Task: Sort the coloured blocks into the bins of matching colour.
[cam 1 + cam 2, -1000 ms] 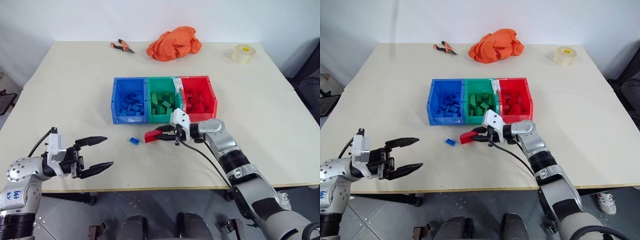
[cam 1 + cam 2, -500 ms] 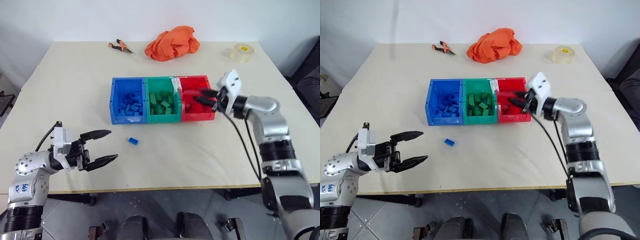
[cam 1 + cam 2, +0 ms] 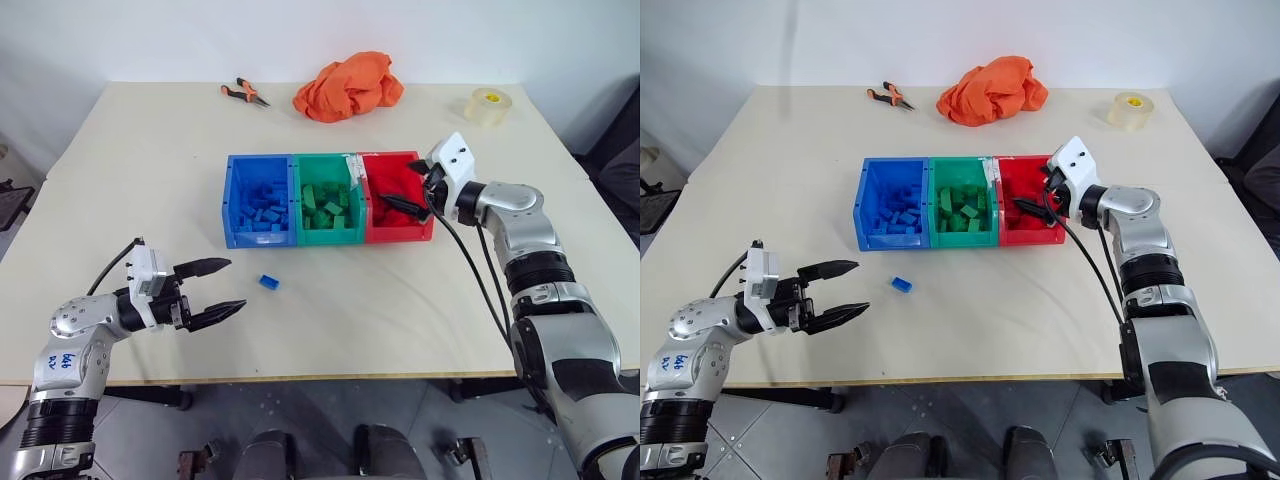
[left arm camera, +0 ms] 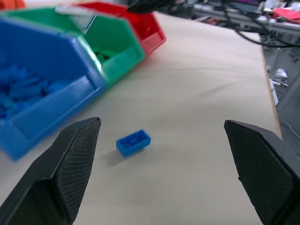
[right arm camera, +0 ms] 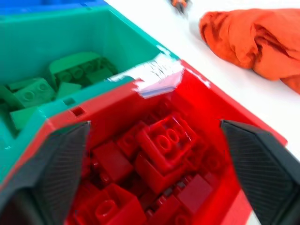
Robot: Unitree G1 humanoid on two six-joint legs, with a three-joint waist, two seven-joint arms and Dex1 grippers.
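The left gripper [image 3: 222,286], jaws wide, has crept toward the 1 blue block [image 3: 267,282] lying loose at its 3 o'clock, while the right gripper [image 3: 398,191], earlier pinching a red brick, now hangs spread and empty over the red bin [image 3: 428,205], so red looks delivered.

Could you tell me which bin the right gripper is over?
The red bin, at the row's right end; the right gripper hangs open above it.
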